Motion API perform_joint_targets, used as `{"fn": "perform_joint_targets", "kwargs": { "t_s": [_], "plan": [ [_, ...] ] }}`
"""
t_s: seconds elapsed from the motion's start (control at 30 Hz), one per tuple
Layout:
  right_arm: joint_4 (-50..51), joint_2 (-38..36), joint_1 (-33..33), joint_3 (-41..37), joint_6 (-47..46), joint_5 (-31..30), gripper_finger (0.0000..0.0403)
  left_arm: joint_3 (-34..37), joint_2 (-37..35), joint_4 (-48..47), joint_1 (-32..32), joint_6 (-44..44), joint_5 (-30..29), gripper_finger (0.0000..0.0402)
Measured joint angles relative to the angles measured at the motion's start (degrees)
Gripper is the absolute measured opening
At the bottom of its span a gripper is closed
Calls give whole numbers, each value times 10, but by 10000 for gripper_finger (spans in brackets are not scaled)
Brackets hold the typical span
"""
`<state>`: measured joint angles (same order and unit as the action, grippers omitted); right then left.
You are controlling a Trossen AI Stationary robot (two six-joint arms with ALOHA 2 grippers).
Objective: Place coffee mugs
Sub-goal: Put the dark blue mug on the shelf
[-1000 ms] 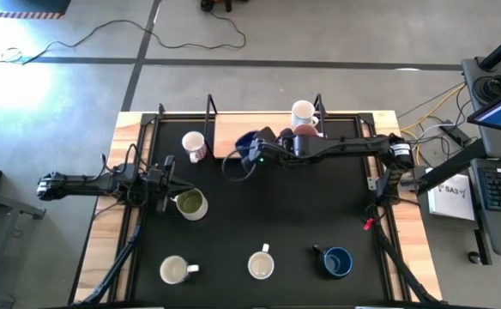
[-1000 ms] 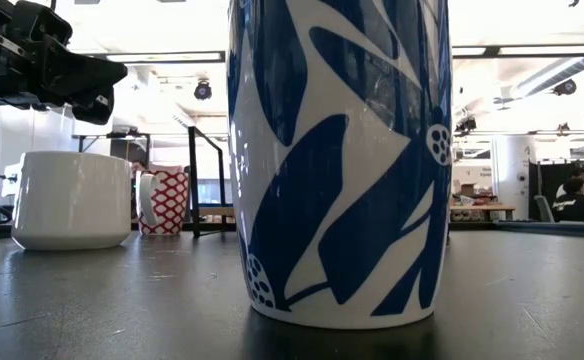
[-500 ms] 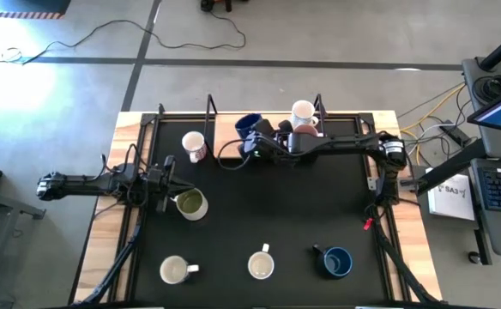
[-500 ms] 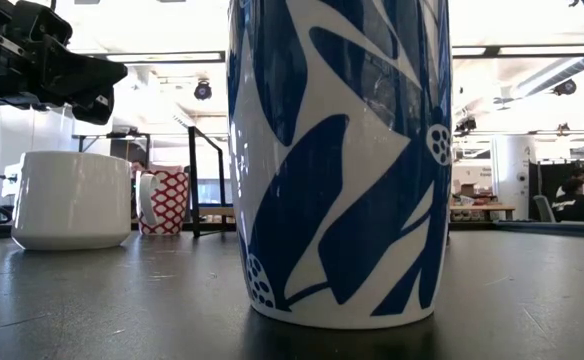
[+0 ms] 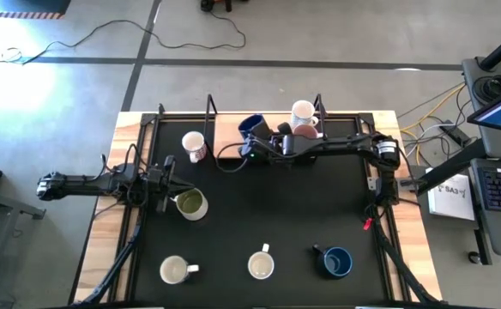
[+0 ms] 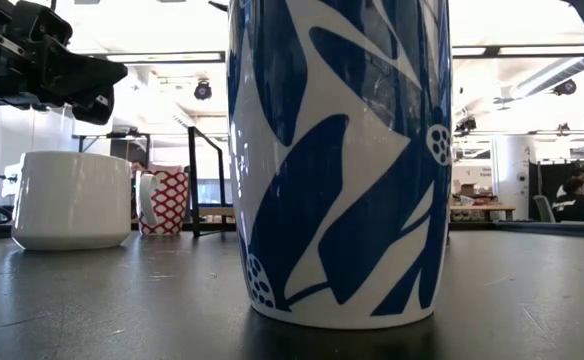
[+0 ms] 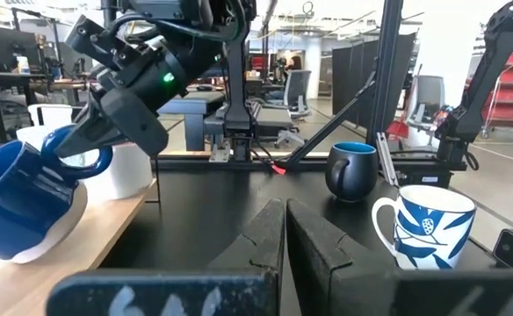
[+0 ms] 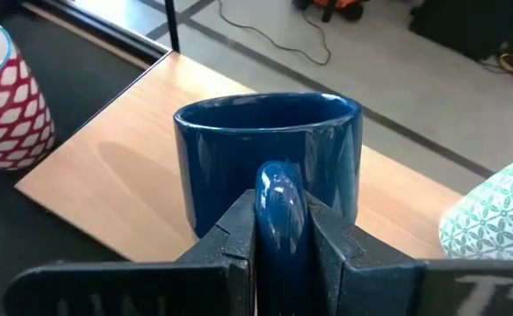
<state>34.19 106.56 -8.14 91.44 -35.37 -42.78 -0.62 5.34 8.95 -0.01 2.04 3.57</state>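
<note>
Carrying: right claw (image 8: 278,233) clenched on the blue mug (image 8: 270,158) handle, over the table's (image 5: 130,129) far wooden edge. Next: lower it flat, then release. Left claw (image 7: 285,241) shut, idle beside the green mug (image 5: 190,204).

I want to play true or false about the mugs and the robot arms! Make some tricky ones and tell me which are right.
1. The right gripper has its jaws shut on the handle of the dark blue ceramic mug. True.
2. That mug is over the black mat. False: it is over the bare wooden table edge.
3. The left gripper carries a mug. False: its jaws are shut on nothing.
4. The white mug with red print stands near the table's far edge. True.
5. The olive-green mug lies tipped over. False: it stands upright.
</note>
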Motion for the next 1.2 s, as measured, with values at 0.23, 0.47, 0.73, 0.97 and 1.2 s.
{"fn": "perform_joint_targets", "kwargs": {
  "t_s": [0.23,0.47,0.73,0.97,1.2],
  "plan": [
    [35,-2,1,0,-25,56,53,0,0,0,0,0,0,0],
    [75,2,-1,-3,-43,99,46,0,0,0,0,0,0,0],
    [79,2,-1,-3,-45,129,59,0,0,0,0,0,0,0],
    [100,2,0,-3,-53,165,66,0,0,0,0,0,0,0],
    [146,2,0,-3,-68,164,67,0,0,0,0,0,0,0]
  ]
}}
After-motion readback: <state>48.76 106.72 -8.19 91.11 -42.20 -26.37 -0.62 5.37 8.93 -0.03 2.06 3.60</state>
